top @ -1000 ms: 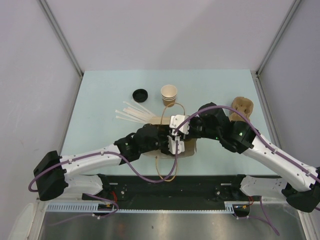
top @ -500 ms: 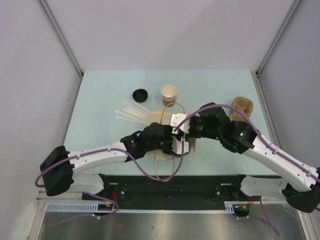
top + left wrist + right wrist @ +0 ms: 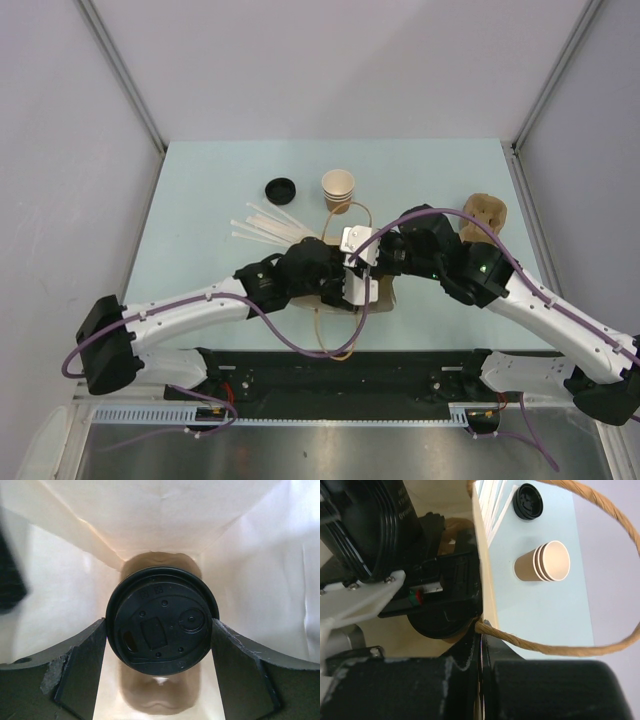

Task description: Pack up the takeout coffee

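The takeout coffee shows its round black lid (image 3: 162, 620) deep inside the paper bag (image 3: 165, 520), whose pale walls fill the left wrist view. My left gripper (image 3: 159, 626) reaches into the bag from above, and its dark fingers (image 3: 85, 660) press both sides of the lid. In the top view the left gripper (image 3: 345, 285) sits in the bag's mouth and hides the cup. My right gripper (image 3: 481, 640) is shut on the bag's top edge (image 3: 482, 575), right where the twine handle (image 3: 545, 650) comes out. The bag (image 3: 385, 292) lies between the two arms.
A stack of lidless brown cups (image 3: 338, 188) and a loose black lid (image 3: 280, 189) stand behind the bag. Clear straws (image 3: 265, 225) lie fanned out to its left. A brown pulp cup carrier (image 3: 485, 215) sits at the right. The bag's second handle (image 3: 335, 340) hangs toward the near edge.
The left arm has shifted a little, its wrist turning slightly inside the bag's mouth. The right arm and the bag edge it holds have stayed put.
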Tool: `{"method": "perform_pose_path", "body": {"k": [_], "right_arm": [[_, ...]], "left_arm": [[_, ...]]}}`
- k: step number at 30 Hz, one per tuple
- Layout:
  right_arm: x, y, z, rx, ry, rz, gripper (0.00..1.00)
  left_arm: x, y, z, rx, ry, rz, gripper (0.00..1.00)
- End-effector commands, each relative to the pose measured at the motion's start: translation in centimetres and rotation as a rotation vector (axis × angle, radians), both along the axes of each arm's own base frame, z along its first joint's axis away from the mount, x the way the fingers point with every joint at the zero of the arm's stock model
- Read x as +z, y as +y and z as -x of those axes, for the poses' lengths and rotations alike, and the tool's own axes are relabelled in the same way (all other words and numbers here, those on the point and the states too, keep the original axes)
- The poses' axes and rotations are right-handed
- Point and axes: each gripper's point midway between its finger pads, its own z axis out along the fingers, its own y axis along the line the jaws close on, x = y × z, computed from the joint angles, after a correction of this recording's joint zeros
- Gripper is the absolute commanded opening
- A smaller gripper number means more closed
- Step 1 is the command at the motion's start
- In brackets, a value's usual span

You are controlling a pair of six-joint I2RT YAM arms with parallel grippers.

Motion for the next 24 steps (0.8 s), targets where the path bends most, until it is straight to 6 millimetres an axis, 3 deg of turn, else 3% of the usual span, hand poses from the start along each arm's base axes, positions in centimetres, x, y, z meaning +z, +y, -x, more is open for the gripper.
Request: {"method": "perform_pose_path", "body": {"k": [1, 8, 13, 16, 24], "right_arm": [[2.1, 1.1, 0.7, 0.055, -0.035, -0.06, 0.0], [2.2, 1.3, 0.9, 0.07, -0.062, -0.057, 0.0], [2.4, 1.8, 1.2, 0.079, -0.046, -0.084, 0.0], [2.0, 2.0, 1.7, 0.086, -0.009, -0.088, 0.0], [1.6, 1.7, 1.7, 0.06, 0.038, -0.101, 0.0]], "left_arm": [[4.9, 0.2, 0.3, 0.005, -0.024, 0.097, 0.19], [6.6, 0.1, -0.1, 0.039, -0.023, 0.131, 0.18], [4.2, -0.8, -0.3, 0.013, -0.015, 0.093, 0.18], [1.6, -1.1, -0.4, 0.004, -0.002, 0.052, 0.17], [-0.8, -1.3, -1.0, 0.01, -0.018, 0.012, 0.17]]}}
